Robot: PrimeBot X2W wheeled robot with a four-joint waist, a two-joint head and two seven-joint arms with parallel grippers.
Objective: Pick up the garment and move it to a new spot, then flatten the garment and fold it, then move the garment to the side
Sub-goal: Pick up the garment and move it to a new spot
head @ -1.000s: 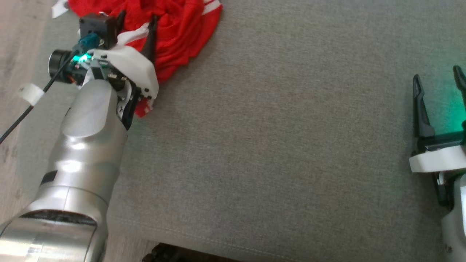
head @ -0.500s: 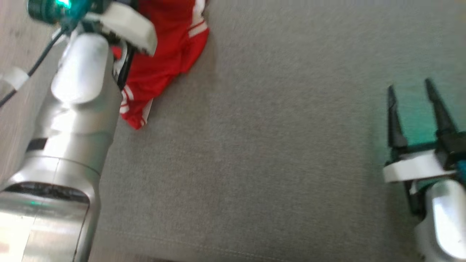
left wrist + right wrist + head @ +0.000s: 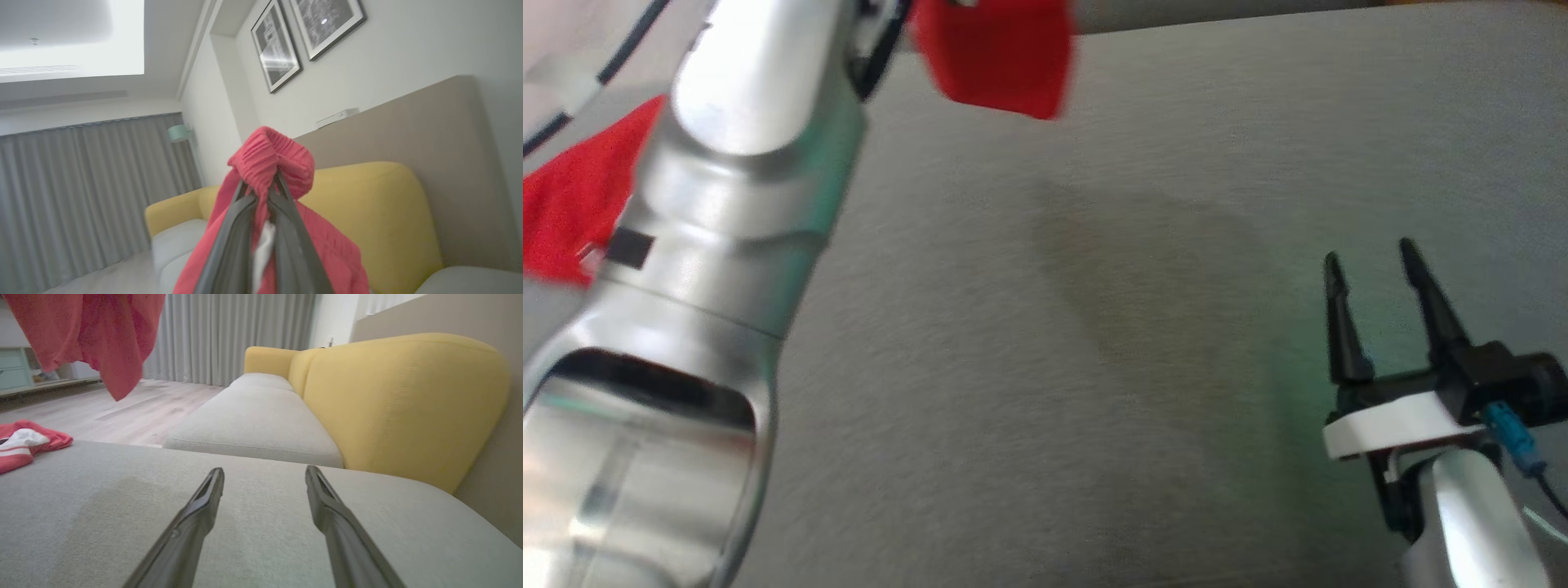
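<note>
The red garment [image 3: 269, 163] hangs in the air, its ribbed edge pinched between the closed fingers of the left gripper [image 3: 260, 184], above the grey cushion [image 3: 122, 506]. The right gripper [image 3: 264, 473] hovers low over that cushion, fingers spread wide, empty. The pickup looks done; setting down, flattening, folding and moving aside remain.

Open grey cushion [image 3: 1094, 327]; garment [image 3: 996, 57] overhead at left
</note>
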